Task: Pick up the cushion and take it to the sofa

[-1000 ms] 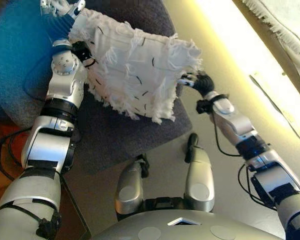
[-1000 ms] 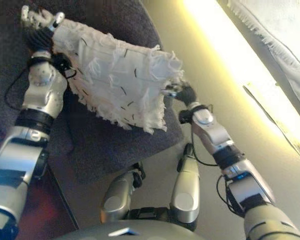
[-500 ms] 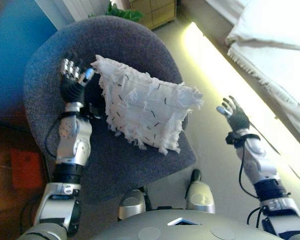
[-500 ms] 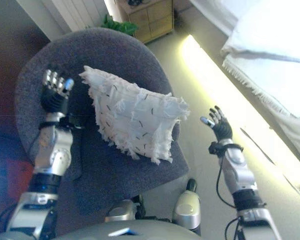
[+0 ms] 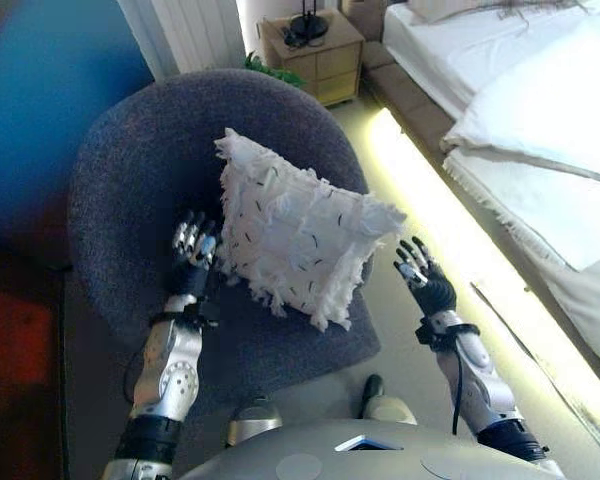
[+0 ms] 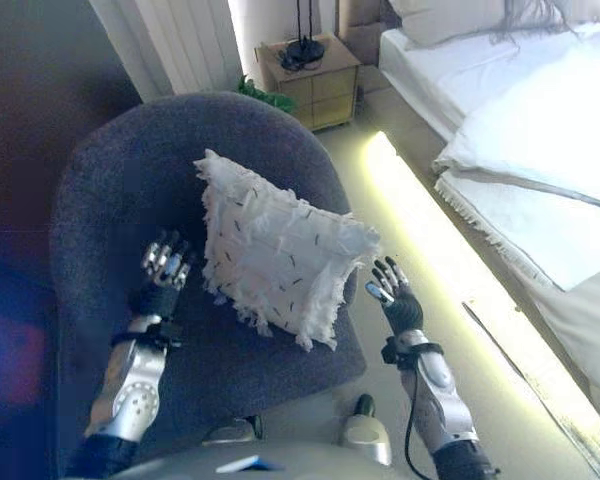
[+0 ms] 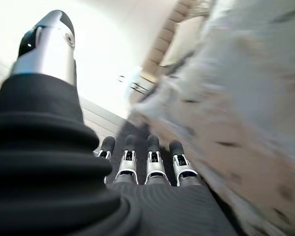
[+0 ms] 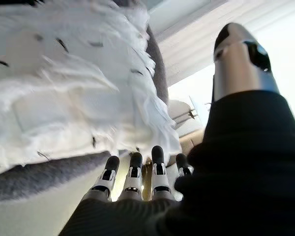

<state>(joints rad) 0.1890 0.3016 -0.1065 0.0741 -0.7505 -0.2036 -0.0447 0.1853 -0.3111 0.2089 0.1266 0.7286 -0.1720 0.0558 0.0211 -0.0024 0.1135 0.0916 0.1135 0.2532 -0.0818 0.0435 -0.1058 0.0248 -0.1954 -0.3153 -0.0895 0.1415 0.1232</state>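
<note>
I had the cushion [image 5: 295, 235] propped on the seat of the grey armchair [image 5: 120, 190], leaning toward the backrest, one corner up and one corner jutting out past the seat's edge on my right. Neither hand was on it. My left hand [image 5: 192, 250] stood on the seat just beside the cushion's left fringe, fingers straight and spread, palm turned toward the fabric; in its wrist view the cushion filled the frame right past the fingertips, close, though I could not tell whether they brushed the fringe. My right hand [image 5: 423, 277] hung off the chair over the floor, near the jutting right corner with a clear gap, fingers likewise open and apart.

So the cushion lay between my two hands, its long diagonal running from the upper corner down toward the fringed lower edge at the seat front. Left was the nearer of the two. By my reckoning the next move needed both palms brought inward on opposite sides, the right travelling further. The bed [image 5: 540, 130] sat off to my right; I saw nothing else I could call a sofa.
</note>
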